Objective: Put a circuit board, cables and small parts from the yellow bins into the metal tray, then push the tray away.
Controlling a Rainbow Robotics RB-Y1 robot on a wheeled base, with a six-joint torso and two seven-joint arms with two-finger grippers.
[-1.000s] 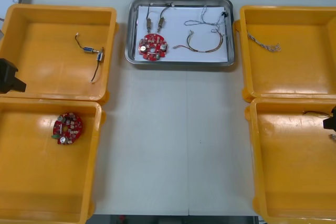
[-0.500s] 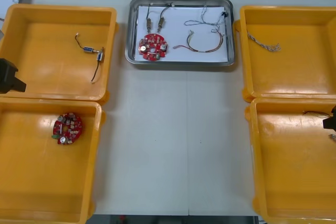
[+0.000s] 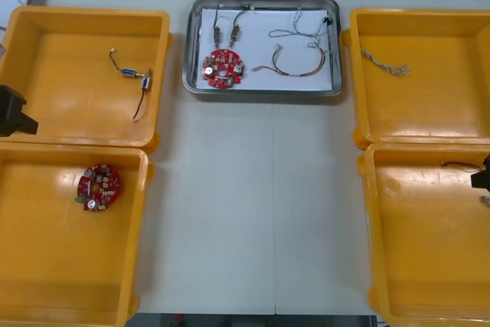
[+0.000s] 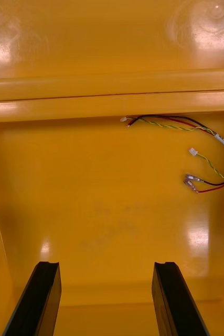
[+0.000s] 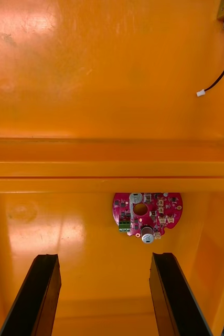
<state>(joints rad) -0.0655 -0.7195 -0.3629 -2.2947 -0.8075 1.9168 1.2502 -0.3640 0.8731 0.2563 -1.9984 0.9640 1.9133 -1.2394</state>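
Note:
The metal tray sits at the table's far middle, white inside. It holds a round red circuit board, two small metal parts, a blue and white cable and a red and yellow cable. My left gripper is open above the near left yellow bin, with a second red circuit board beyond its fingers. My right gripper is open over the near right yellow bin, short of a red and yellow cable.
The far left bin holds two small metal parts on black cables. A twisted blue and white cable lies in the far right bin. Bare table stretches between the bins, in front of the tray.

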